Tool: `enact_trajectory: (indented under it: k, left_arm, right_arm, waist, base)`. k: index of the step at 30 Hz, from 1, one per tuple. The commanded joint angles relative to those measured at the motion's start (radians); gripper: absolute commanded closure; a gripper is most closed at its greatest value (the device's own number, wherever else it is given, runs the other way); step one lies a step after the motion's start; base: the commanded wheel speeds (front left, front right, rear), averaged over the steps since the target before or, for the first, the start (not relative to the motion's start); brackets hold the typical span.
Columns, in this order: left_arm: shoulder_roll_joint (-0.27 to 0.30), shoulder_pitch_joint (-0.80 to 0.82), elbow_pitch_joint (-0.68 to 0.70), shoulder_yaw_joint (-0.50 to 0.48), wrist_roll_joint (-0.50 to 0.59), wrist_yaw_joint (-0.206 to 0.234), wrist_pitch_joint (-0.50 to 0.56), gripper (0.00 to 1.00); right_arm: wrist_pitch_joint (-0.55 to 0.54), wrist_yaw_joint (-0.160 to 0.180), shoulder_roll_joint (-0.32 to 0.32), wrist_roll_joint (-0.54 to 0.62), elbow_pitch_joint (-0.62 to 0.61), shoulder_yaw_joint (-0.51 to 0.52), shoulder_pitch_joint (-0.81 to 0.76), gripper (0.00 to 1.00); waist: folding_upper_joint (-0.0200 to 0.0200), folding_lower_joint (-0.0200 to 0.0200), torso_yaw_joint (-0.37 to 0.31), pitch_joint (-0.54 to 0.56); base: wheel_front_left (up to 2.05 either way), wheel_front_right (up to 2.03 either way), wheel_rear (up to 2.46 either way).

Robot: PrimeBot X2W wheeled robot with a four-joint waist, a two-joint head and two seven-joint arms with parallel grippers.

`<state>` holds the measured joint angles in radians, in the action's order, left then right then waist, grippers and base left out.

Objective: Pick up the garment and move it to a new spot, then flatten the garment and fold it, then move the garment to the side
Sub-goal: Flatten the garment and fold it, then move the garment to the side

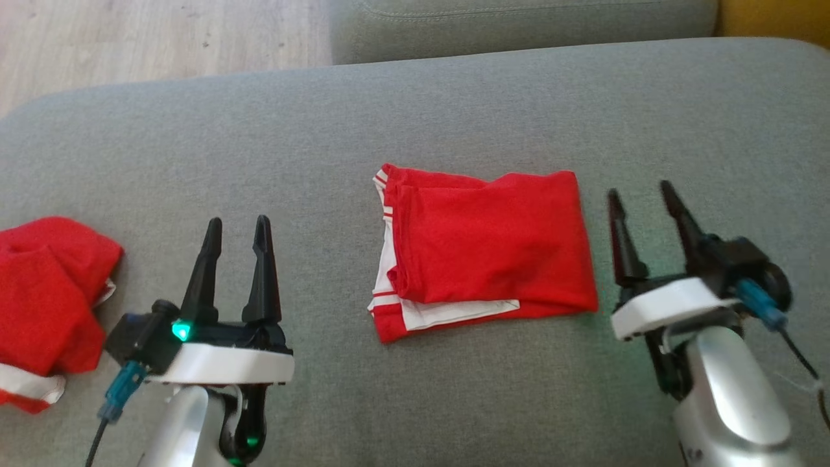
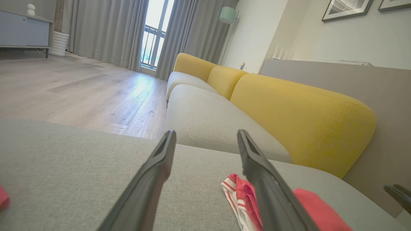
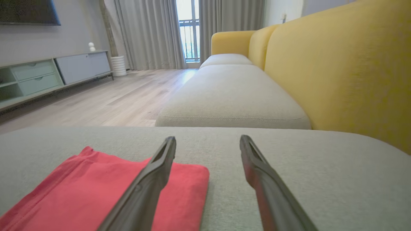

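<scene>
A red garment [image 1: 486, 250] with white striped trim lies folded into a rough rectangle in the middle of the grey sofa seat [image 1: 415, 117]. My left gripper [image 1: 237, 226] stands open to its left, apart from it, nothing between its fingers. My right gripper [image 1: 642, 193] stands open just off the garment's right edge, also empty. In the left wrist view the garment [image 2: 308, 205] shows behind the right finger [image 2: 269, 189]. In the right wrist view the garment [image 3: 96, 192] lies at lower left, partly under the left finger [image 3: 151, 183].
A second red garment [image 1: 45, 298] with white trim lies crumpled at the seat's left edge. Another grey seat cushion [image 1: 519, 26] adjoins at the back, with yellow backrests [image 3: 337, 64] to the right. Wooden floor [image 1: 130, 39] lies beyond the seat's far left.
</scene>
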<state>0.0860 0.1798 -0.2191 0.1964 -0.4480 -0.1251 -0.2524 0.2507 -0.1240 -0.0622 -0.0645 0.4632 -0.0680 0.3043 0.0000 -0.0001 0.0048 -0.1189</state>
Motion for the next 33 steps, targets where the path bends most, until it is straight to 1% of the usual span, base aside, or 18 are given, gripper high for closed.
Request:
enact_trajectory:
  k: [1, 4, 9, 20, 26, 32, 33]
  left_arm:
    - [0.003, 0.015, 0.037, -0.029, -0.003, -0.005, -0.009, 0.0]
    - [-0.001, 0.003, 0.043, -0.051, 0.0, -0.005, -0.009, 0.0]
    - [0.002, -0.016, 0.034, -0.039, 0.045, -0.005, -0.009, 0.0]
    - [-0.003, 0.014, 0.03, -0.04, 0.049, -0.006, -0.009, 0.0]
    - [-0.002, 0.036, 0.029, -0.013, 0.042, -0.006, -0.009, 0.0]
    - [0.007, 0.056, 0.018, -0.001, 0.03, -0.006, -0.009, 0.0]
    - [0.007, 0.062, 0.017, 0.003, 0.028, -0.006, -0.009, 0.0]
  right_arm:
    - [0.011, -0.007, 0.012, 0.003, -0.052, -0.013, 0.007, 0.0]
    - [0.011, -0.007, 0.012, 0.034, -0.113, 0.016, -0.041, 0.0]
    - [0.011, -0.007, 0.012, 0.009, -0.155, 0.031, -0.102, 0.0]
    - [-0.007, -0.007, 0.012, 0.013, -0.188, 0.04, -0.099, 0.0]
    - [-0.043, -0.007, 0.012, 0.004, -0.153, 0.036, -0.063, 0.0]
    - [-0.093, -0.007, 0.012, -0.043, -0.054, 0.009, -0.025, 0.0]
    - [-0.109, -0.007, 0.012, -0.051, -0.014, 0.004, -0.015, 0.0]
  waist:
    - [0.0, 0.0001, -0.006, -0.001]
    - [0.0, 0.0001, -0.013, -0.002]
    - [0.0, 0.0001, -0.016, -0.006]
    - [0.0, 0.0001, 0.003, -0.04]
    - [0.0, 0.0001, 0.036, -0.086]
    - [0.0, 0.0001, 0.066, -0.117]
    - [0.0, 0.0001, 0.074, -0.123]
  base:
    - [0.0, 0.0, 0.0]
    - [0.0, 0.0, 0.0]
    - [0.0, 0.0, 0.0]
    - [0.0, 0.0, 0.0]
    - [0.0, 0.0, 0.0]
    - [0.0, 0.0, 0.0]
    - [0.0, 0.0, 0.0]
